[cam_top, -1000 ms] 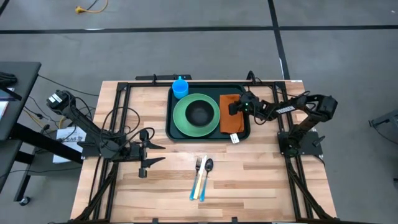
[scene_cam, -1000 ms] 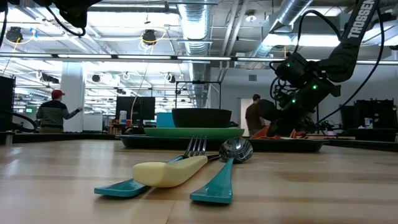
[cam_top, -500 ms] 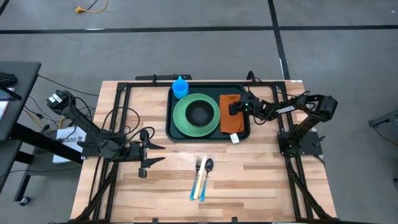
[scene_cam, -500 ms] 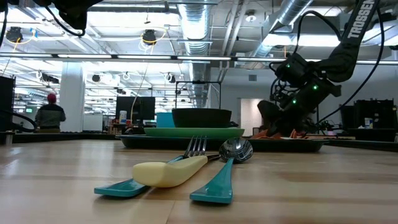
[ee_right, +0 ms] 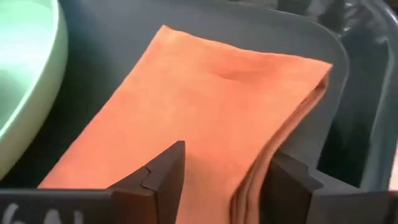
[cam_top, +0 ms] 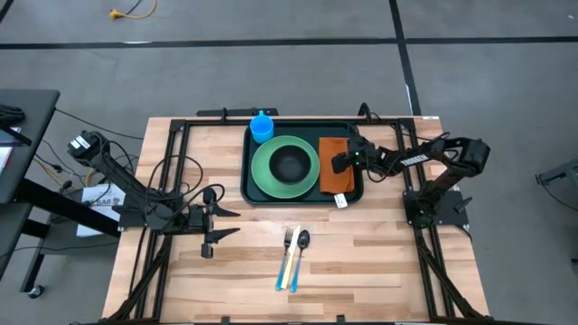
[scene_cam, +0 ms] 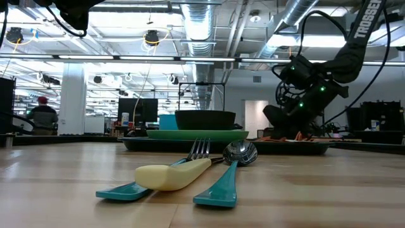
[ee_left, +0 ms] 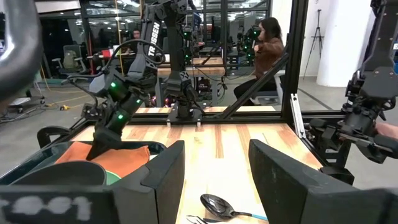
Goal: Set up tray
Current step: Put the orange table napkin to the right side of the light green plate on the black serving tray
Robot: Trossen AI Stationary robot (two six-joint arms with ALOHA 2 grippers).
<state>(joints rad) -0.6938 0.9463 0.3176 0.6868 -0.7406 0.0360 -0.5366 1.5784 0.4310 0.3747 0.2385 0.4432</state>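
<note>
The dark green tray (cam_top: 307, 129) lies flat at the table's far middle. On it rest a light-green plate (cam_top: 266, 171) with a dark bowl (cam_top: 289, 164), a blue cup (cam_top: 262, 127) at its far left corner, and a folded orange napkin (cam_top: 332, 186) along its right side. My right gripper (cam_top: 336, 163) is open and points down over the napkin (ee_right: 211, 93), one finger on either side of its folded edge (ee_right: 292, 118). My left gripper (cam_top: 228, 223) waits open at the table's left, well above the wood. My right gripper (ee_right: 224, 162) hangs open from above over the napkin's folded edge, which lies flat on the tray. I cannot tell whether the fingertips (ee_right: 168, 168) touch the cloth.
A fork (cam_top: 289, 239), a spoon (cam_top: 303, 239) and a cream-handled knife (scene_cam: 174, 174) lie together on the wood near the table's near middle, below the tray. Bare wood lies left and right of them. People move in the room beyond the table.
In the low view the orange napkin's raised part under my right gripper has dropped and now lies flat on the tray. The right gripper has stayed low above it. The left arm has kept still.
</note>
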